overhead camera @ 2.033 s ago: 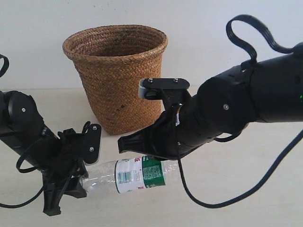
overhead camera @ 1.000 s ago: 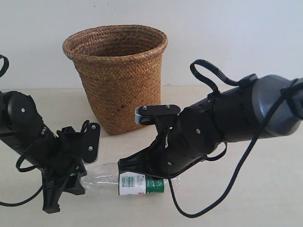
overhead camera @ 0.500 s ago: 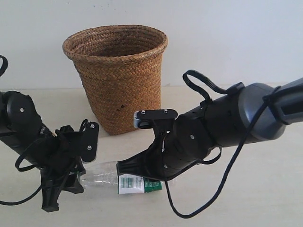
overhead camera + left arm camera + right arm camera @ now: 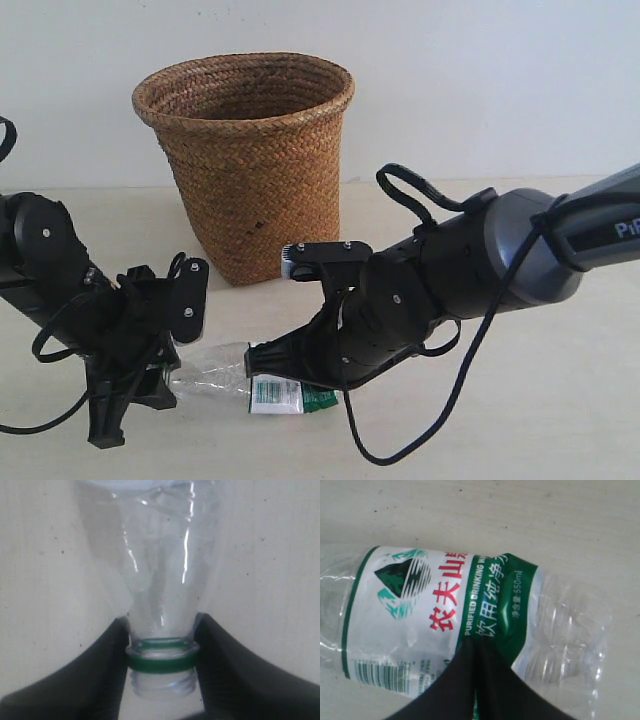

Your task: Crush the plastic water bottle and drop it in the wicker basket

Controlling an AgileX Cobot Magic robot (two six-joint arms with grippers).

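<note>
Plastic water bottle point(image 4: 215, 376): lies on side on table point(image 4: 560, 420), in front of wicker basket point(image 4: 245, 160), apart from it. Clear body creased and flattened. White-and-green label buckled. Green ring on neck, threads bare. Left gripper point(image 4: 161, 656) clamps neck at ring. Right gripper point(image 4: 473, 680): fingers pressed together, tips bearing on label. Right arm hides part of bottle in exterior view.
</note>
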